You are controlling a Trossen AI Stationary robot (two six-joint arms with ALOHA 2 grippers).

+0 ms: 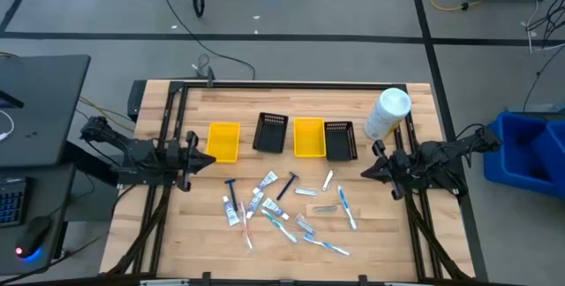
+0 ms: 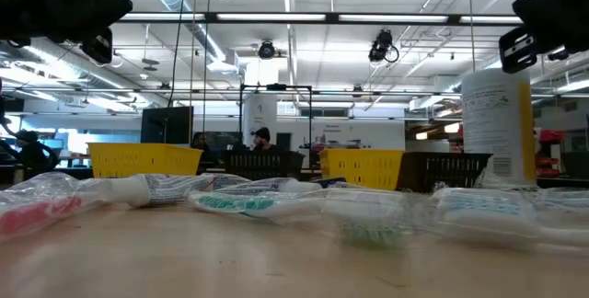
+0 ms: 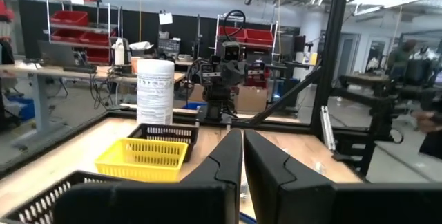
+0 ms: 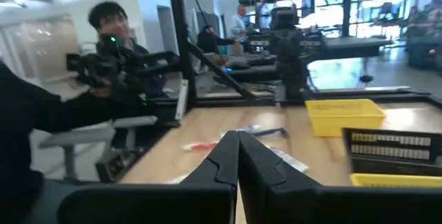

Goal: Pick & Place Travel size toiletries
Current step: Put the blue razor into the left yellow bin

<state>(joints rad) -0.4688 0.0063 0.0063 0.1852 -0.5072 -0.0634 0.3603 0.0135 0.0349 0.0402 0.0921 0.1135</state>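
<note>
The travel size toiletries [image 1: 282, 206] lie scattered flat on the wooden table's near middle: slim toothbrushes, small tubes, two dark-handled razors [image 1: 231, 187] and clear packets. In the low view they fill the foreground [image 2: 248, 201]. My left gripper [image 1: 210, 161] hovers over the table's left side, shut, left of the pile. My right gripper [image 1: 364, 173] hovers over the right side, shut, right of the pile. In the wrist views each gripper, the left [image 3: 243, 144] and the right [image 4: 238, 141], points level across the table and holds nothing.
A row of small bins stands beyond the pile: yellow [image 1: 223, 141], black [image 1: 271, 132], yellow [image 1: 308, 136], black [image 1: 340, 139]. A big white bottle [image 1: 387, 114] stands at the far right. Bare wood lies near the table's near edge. People show in the room behind.
</note>
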